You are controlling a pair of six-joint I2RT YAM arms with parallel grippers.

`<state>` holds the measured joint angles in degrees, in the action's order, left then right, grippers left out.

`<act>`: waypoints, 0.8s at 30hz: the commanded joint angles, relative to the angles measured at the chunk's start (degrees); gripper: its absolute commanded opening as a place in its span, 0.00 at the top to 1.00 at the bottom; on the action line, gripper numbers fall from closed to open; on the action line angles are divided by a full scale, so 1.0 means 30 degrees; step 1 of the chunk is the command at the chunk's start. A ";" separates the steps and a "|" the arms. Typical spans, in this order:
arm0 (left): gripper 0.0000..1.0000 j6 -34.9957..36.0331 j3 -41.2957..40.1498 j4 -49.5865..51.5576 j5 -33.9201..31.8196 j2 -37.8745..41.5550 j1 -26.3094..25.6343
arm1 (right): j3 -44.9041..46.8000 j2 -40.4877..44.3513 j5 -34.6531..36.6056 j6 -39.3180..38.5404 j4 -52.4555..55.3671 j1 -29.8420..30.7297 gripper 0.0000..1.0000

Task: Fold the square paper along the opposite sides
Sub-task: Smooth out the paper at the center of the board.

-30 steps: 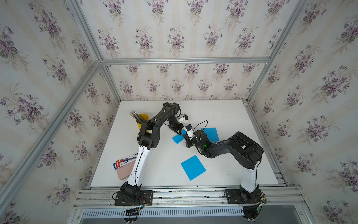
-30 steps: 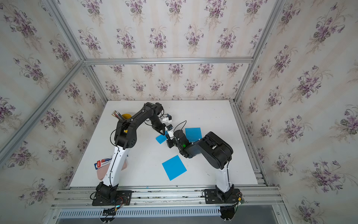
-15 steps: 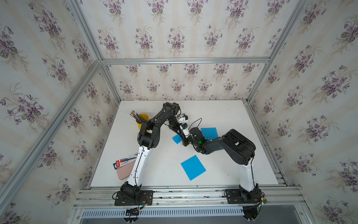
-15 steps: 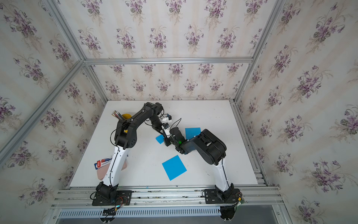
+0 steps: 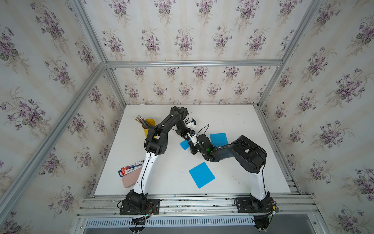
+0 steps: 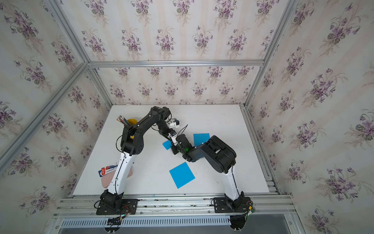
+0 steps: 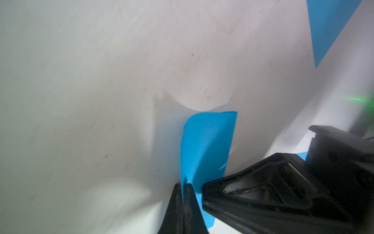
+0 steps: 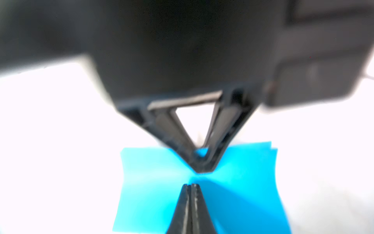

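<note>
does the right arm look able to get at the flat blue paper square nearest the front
Probably yes: the flat blue paper square lies uncovered beside that arm, but the right pincer is shut at the folded blue paper.

The blue paper (image 5: 184, 144) lies near the middle of the white table (image 5: 232, 119) — doubled over, two layers showing at one edge. Its sides curl upward.

Left arm (image 5: 155, 139): rises from the desk's front edge, elbow raised toward the back edge, wrist angled down over the desk's middle.
Right arm (image 5: 249, 156): rises from the front edge, bends sharply, forearm stretched low toward the middle.
Left gripper (image 7: 183, 187): jaws pressed together, pinching blue paper (image 7: 206, 141) between the tips.
Right gripper (image 8: 190, 185): jaws pressed together, tips slanted toward the left gripper.
Spacing: the two grippers sit tip to tip, just beside each other.
</note>
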<state>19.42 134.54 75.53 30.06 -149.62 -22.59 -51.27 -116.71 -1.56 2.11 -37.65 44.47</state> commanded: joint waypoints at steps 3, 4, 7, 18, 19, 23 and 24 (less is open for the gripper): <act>0.95 -0.0081 -0.0012 -0.0801 -0.0476 -0.0018 0.0000 | 0.1640 0.2132 0.0828 0.0161 0.1067 0.0119 1.00; 0.95 -0.0141 0.0107 -0.0731 -0.0464 -0.0046 0.0000 | 0.2032 0.3057 0.0534 0.0219 0.0984 0.0117 1.00; 0.95 -0.0173 0.0113 -0.0683 -0.0417 0.0011 -0.0029 | 0.3448 0.5419 -0.0925 0.0791 -0.2083 0.0176 1.00; 0.93 -0.0363 -0.0013 -0.1028 0.0563 0.0635 -0.0029 | -0.0072 0.1330 -0.1896 0.0438 -0.3348 0.0199 1.00; 0.93 -0.0387 -0.0124 -0.1161 0.0463 0.0681 -0.0029 | -0.0455 0.0853 -0.1961 0.0436 -0.3116 0.0206 1.00; 0.93 -0.0418 -0.0168 -0.1001 0.0283 0.0409 -0.0058 | -0.1627 -0.0631 -0.1999 0.0666 -0.1971 0.0207 1.00; 0.93 -0.0385 -0.0179 -0.0927 0.0236 0.0350 -0.0087 | -0.1715 -0.0853 -0.2028 0.0728 -0.1815 0.0192 1.00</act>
<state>18.50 134.06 72.20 30.65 -148.29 -22.65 -55.46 -117.84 -7.09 3.44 -45.32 45.04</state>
